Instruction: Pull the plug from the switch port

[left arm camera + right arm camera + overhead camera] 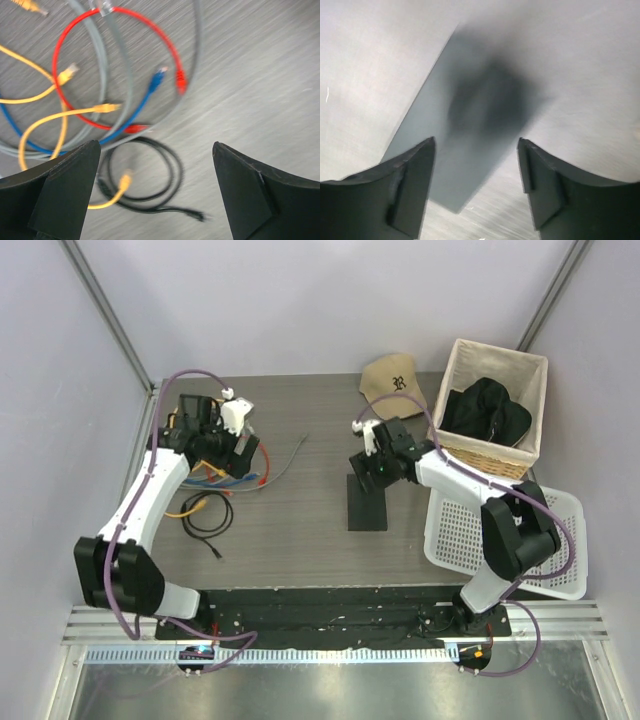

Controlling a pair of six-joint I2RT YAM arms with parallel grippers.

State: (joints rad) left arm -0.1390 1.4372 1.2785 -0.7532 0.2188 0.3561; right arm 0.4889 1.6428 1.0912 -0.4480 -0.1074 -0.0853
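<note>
1. Left fingers (70, 185) spread wide, holding nothing — a tangle of cables (157, 80) lies on the table (300, 520) beyond them
2. Right fingers (405, 185) apart, empty — the switch (367, 510) lies flat on the table just below, between them

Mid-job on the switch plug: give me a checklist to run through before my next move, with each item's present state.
1. Left pincer open and empty: ok.
2. Right pincer open and empty: ok.
3. Right pincer lined up over the switch: ok, the box lies below, between the fingers.
4. Plug out of the switch port: cannot tell. No cable shows at the switch's visible edges, but its far end is hidden under the right pincer.
5. Loose cables apart from the switch: ok, they lie under the left pincer.
6. Wrist views sharp enough to aim by: not ok, both are blurred.
</note>
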